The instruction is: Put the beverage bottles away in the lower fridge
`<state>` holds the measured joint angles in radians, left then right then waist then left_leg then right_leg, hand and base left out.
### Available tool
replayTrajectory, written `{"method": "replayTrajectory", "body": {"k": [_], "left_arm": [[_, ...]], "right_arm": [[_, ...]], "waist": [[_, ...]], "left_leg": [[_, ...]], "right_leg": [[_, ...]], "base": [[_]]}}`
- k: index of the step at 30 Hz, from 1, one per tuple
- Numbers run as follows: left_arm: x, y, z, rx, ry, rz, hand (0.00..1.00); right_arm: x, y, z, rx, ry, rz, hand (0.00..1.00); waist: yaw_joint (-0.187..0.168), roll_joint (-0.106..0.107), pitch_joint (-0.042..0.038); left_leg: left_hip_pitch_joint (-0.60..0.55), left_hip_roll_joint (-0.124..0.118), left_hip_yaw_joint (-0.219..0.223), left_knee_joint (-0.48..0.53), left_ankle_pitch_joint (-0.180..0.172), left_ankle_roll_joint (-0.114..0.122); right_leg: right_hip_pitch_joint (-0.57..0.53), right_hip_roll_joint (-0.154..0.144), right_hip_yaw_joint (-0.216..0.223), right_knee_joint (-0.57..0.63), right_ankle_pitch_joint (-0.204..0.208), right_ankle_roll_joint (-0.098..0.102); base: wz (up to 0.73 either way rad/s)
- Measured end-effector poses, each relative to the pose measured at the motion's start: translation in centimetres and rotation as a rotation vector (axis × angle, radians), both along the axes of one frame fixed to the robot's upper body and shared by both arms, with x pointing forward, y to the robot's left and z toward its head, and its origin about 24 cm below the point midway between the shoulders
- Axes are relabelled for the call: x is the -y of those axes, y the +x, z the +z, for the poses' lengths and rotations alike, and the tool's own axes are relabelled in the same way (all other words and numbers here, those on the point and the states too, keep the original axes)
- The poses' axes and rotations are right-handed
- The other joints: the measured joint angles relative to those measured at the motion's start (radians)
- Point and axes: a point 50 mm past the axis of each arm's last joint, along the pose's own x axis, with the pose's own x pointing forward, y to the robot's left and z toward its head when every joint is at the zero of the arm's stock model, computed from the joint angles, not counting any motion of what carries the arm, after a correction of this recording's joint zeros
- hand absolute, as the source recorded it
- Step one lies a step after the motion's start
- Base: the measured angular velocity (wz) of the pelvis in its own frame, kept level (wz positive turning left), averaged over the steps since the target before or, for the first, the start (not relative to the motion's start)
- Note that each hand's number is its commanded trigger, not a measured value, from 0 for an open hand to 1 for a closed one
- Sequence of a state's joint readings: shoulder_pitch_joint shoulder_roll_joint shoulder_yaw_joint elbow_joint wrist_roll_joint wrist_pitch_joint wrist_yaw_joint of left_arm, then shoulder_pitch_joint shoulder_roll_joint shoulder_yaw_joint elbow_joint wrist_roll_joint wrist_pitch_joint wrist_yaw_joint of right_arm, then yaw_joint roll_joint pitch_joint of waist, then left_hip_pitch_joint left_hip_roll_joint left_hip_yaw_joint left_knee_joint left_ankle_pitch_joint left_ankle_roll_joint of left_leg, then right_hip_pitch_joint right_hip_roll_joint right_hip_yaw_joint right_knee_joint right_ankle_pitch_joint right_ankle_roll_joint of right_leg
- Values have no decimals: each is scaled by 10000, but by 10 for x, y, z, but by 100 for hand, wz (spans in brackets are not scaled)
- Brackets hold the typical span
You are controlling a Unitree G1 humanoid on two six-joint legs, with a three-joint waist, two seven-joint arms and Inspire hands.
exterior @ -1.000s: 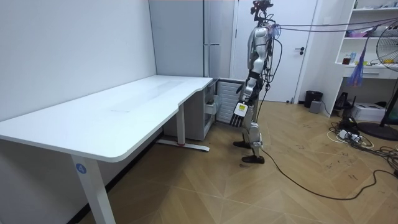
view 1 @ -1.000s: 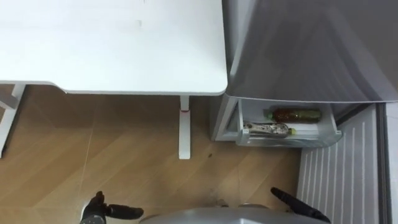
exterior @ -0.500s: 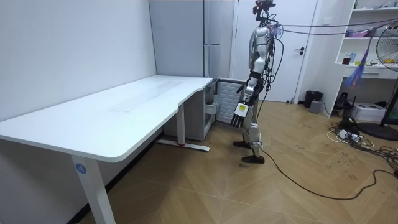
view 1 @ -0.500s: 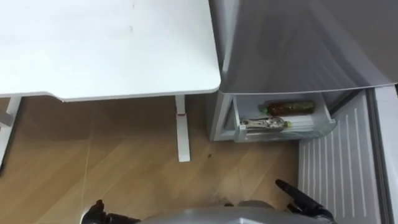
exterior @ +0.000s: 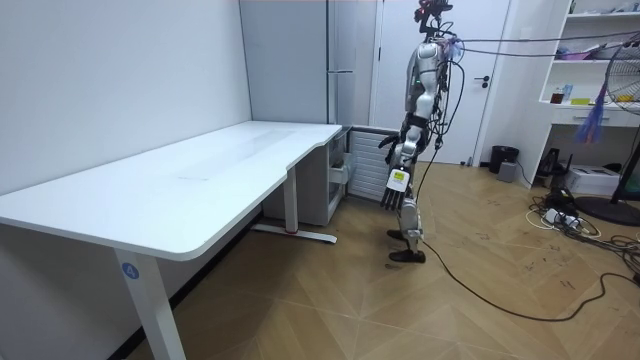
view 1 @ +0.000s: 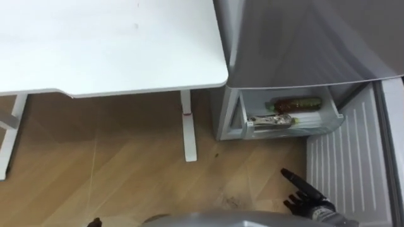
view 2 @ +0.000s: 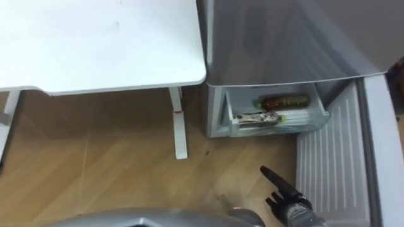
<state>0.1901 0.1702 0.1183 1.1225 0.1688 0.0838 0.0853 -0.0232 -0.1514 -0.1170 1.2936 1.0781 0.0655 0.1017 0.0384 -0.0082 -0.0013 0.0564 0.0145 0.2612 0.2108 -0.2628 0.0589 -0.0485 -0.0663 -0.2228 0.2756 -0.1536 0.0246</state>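
Two drink bottles lie in the drawer [view 1: 288,127] of the grey fridge's [view 1: 303,38] open lower part: a brown bottle [view 1: 295,103] at the back and a paler bottle [view 1: 271,120] at the front. The lower door [view 1: 347,157] stands swung open at the right. My right hand [view 1: 304,193] reaches forward low over the floor beside that door, fingers straight, holding nothing. My left hand [exterior: 392,187] hangs at my side with its fingers pointing down, empty. In the room view I stand upright on the wood floor facing the fridge [exterior: 350,60].
A white table [view 1: 107,44] stands left of the fridge, its leg [view 1: 188,126] close to the fridge's corner. Bare wood floor [view 1: 126,176] lies between me and both. In the room view, a shelf unit [exterior: 590,60] and floor cables [exterior: 570,225] are behind me.
My right hand has turned a little, nearly in place. My left hand has shifted almost out of view at the picture's bottom edge. The eye view shifted slightly, and in the room view I stand straighter.
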Motion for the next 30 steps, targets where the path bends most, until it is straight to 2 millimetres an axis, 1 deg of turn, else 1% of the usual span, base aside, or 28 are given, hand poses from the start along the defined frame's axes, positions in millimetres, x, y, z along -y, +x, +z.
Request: {"method": "replayTrajectory", "body": {"k": [1,2,3,5,6,7,8,10,11,12,14,15,16,17,18,19,20,21,22,23,25,26,27,29,30], "left_arm": [[2,5,0,106,-39,-68,0],[3,14,0,224,-62,-195,0],[4,20,0,321,-84,-257,0],[9,40,1,711,-192,-598,0],[10,44,2,797,-209,-684,0],[11,49,2,972,-254,-703,0],[11,52,3,1188,-307,-592,0],[10,54,3,1303,-345,-347,0],[9,54,3,1326,-335,-185,0],[9,54,3,1353,-314,-165,0],[12,59,4,1483,-404,-69,0],[12,61,4,1543,-437,-3,0],[12,64,4,1598,-449,24,0],[12,71,5,1739,-483,129,0],[13,75,6,1841,-490,168,0],[13,82,8,1992,-469,86,0],[13,84,8,2054,-452,78,0],[13,88,9,2143,-409,98,0],[12,90,10,2215,-344,91,0],[11,91,10,2242,-311,64,0],[7,96,13,2334,76,-63,0],[6,96,14,2303,219,-186,0],[6,96,14,2281,275,-251,0],[5,99,15,2386,351,-220,0],[5,101,16,2431,354,-199,0]], "right_arm": [[-1,11,2,260,48,-150,0],[-2,25,5,553,107,-252,0],[-2,31,7,686,126,-327,0],[-3,54,13,1134,160,-569,0],[-3,61,15,1278,167,-540,0],[-5,75,20,1614,203,-498,0],[-5,86,25,1889,207,-447,0],[-5,95,29,2153,251,-550,0],[-4,98,31,2322,393,-933,0],[-3,100,32,2405,460,-1127,0],[3,113,40,2855,566,-1834,0],[5,117,43,3022,565,-1957,0],[9,125,48,3310,557,-2143,0],[15,131,54,3542,473,-2356,0],[19,133,56,3684,452,-2535,0],[26,140,63,3971,365,-2792,0],[29,144,67,4123,336,-2941,0],[34,152,74,4421,311,-3180,0],[39,158,81,4674,273,-3377,0],[41,161,83,4752,227,-3446,0],[53,166,93,5003,33,-3848,0],[57,169,97,5145,40,-4143,0],[59,171,99,5238,37,-4274,0],[68,182,114,5667,-44,-4581,0],[70,186,119,5805,-88,-4575,0]], "waist": [[-21,-12,-3],[-80,-18,3],[-89,-14,12],[-7,29,72],[-4,68,103],[19,143,146],[-6,198,170],[16,206,189],[84,173,214],[151,152,228],[296,85,340],[303,78,355],[343,72,398],[431,69,423],[467,73,435],[542,59,470],[599,54,505],[635,55,509],[666,46,514],[692,28,522],[793,-84,558],[858,-119,549],[884,-131,544],[953,-231,516],[954,-245,511]], "left_leg": [[-372,34,-10,163,1,2],[-764,55,-110,424,16,22],[-950,59,-194,549,21,29],[-1528,113,-241,888,36,39],[-1656,127,-240,958,38,38],[-1911,142,-241,1058,39,38],[-2168,165,-241,1179,44,32],[-2579,201,-244,1434,44,28],[-2850,206,-242,1598,45,24],[-2991,195,-237,1683,45,23],[-3773,121,-242,2178,37,23],[-3996,110,-247,2308,35,26],[-4462,98,-259,2620,28,32],[-4944,92,-263,3022,-27,56],[-5209,96,-267,3255,-100,61],[-5750,96,-265,3745,-281,71],[-6038,98,-261,4011,-362,81],[-6649,98,-272,4562,-556,39],[-7196,90,-317,5017,-613,68],[-7486,88,-353,5222,-633,77],[-8530,84,-580,6046,-716,115],[-9005,102,-705,6395,-742,99],[-9244,97,-757,6578,-769,103],[-10212,97,-869,7249,-836,127],[-10441,104,-881,7375,-836,128]], "right_leg": [[-291,-3,-94,-25,93,-38],[-588,-23,-287,-24,160,-75],[-736,-22,-301,-18,184,-82],[-1168,-7,-275,21,276,-152],[-1275,-5,-287,54,286,-166],[-1552,-24,-309,181,300,-193],[-1806,-30,-321,276,315,-230],[-2252,-74,-314,601,264,-310],[-2606,-127,-281,917,197,-381],[-2819,-174,-262,1112,145,-405],[-3759,-424,-295,1923,-62,-539],[-3995,-541,-301,2057,-86,-565],[-4481,-626,-270,2437,-127,-629],[-4962,-714,-256,2849,-228,-703],[-5242,-739,-233,3092,-282,-732],[-5839,-858,-137,3635,-438,-809],[-6123,-910,-85,3922,-538,-832],[-6721,-962,18,4413,-717,-842],[-7235,-1090,8,4833,-876,-883],[-7483,-1108,30,5005,-903,-913],[-8393,-1199,-2,5676,-1001,-1021],[-8790,-1156,16,5917,-1016,-1071],[-8988,-1138,28,6059,-1034,-1106],[-9872,-1153,62,6618,-1086,-1194],[-10088,-1151,86,6723,-1083,-1209]], "base": [[0],[6],[15],[6],[-6],[-6],[-7],[-4],[-4],[-6],[-2],[0],[8],[10],[8],[0],[0],[6],[9],[19],[26],[21],[12],[11],[13]]}}
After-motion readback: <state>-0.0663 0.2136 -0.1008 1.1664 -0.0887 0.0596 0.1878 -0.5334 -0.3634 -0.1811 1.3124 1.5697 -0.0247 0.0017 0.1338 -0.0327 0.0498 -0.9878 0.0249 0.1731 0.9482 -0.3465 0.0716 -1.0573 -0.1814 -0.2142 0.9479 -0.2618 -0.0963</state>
